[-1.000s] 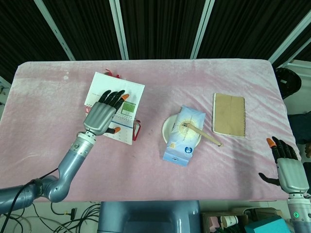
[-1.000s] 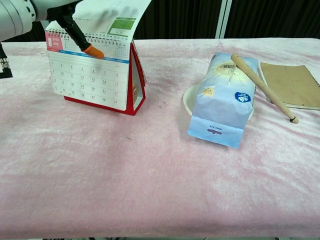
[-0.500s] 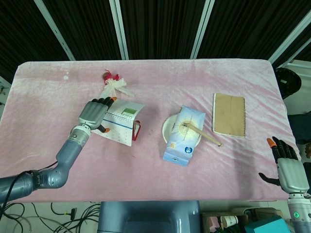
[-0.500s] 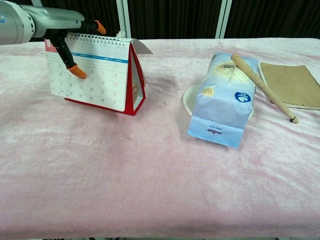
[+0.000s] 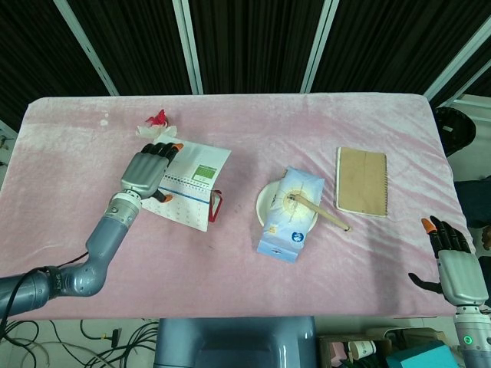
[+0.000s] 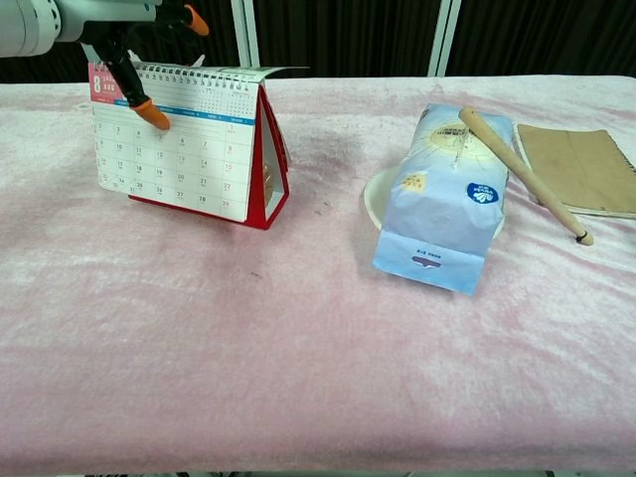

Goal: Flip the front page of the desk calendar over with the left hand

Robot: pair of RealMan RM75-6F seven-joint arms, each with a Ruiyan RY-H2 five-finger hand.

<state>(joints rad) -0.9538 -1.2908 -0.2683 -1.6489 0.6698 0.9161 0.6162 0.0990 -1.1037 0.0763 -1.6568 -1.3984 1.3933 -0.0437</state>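
Note:
The desk calendar stands on its red base at the table's left. Its front page is turned over the spiral and sticks out roughly level behind the top. My left hand hovers over the calendar's top left corner, fingers spread above the spiral. Its thumb tip touches the sheet now facing front. I see nothing gripped in it. My right hand hovers open at the table's near right edge, far from the calendar, and holds nothing.
A blue-and-white bag lies on a white plate with a wooden stick across it. A brown notebook lies at the right. A small red-and-white bow sits behind the calendar.
My left hand carried the raised page back over the spiral and then drew back toward the calendar's left corner. The page has sprung up from sloping behind to about level. The right hand stayed put.

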